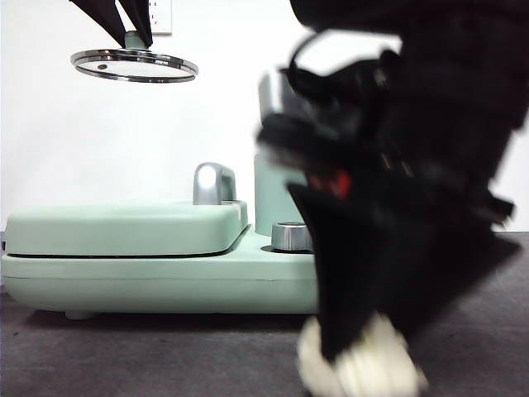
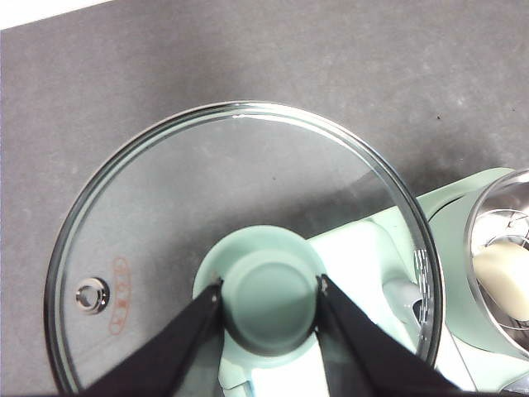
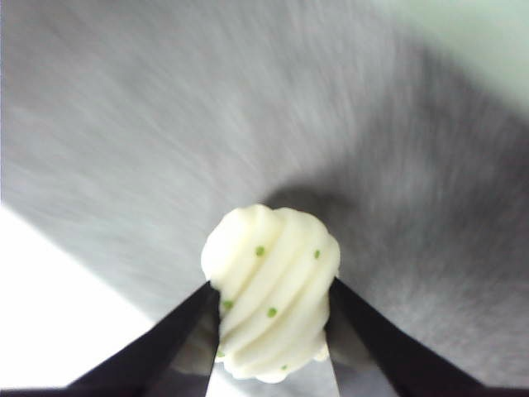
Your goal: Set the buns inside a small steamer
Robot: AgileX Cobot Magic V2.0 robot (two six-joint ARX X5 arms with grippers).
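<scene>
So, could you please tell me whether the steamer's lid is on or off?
Off. The left claw holds the glass lid by its knob in the air, and the steamer stands uncovered with one bun inside.

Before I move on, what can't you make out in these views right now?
- Front view: small steamer mostly hidden behind the blurred right gripper.
- Front view: ridged bun motion-blurred, cut by the bottom edge.
- Left wrist view: smooth bun cut off at the edge.
</scene>
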